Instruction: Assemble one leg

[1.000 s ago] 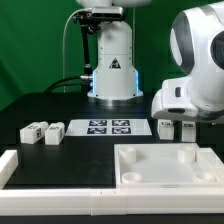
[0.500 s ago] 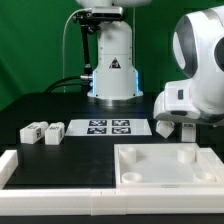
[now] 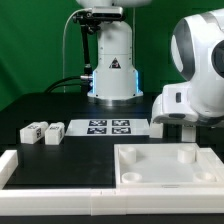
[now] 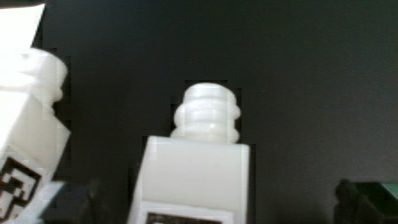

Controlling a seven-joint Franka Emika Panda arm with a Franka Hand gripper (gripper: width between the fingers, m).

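My gripper (image 3: 170,127) hangs low at the exterior view's right, just behind the white panel (image 3: 140,175). In the wrist view a white leg (image 4: 199,150) with a ribbed peg tip and a tag stands between my fingers. My gripper (image 4: 210,208) is open: the dark fingertips (image 4: 365,195) stand apart from the leg's sides. A second leg (image 4: 32,110) stands close beside it. In the exterior view my hand mostly hides these two legs. Two more legs (image 3: 30,131) (image 3: 52,131) lie at the exterior view's left.
The marker board (image 3: 108,127) lies mid-table in front of the robot base (image 3: 112,70). The white panel has round corner sockets and a raised rim. A long white rail (image 3: 40,170) runs along the front left.
My hand has come down over the two right-hand legs, which now show less in the exterior view. The left one of these legs has also turned over and shifted left.
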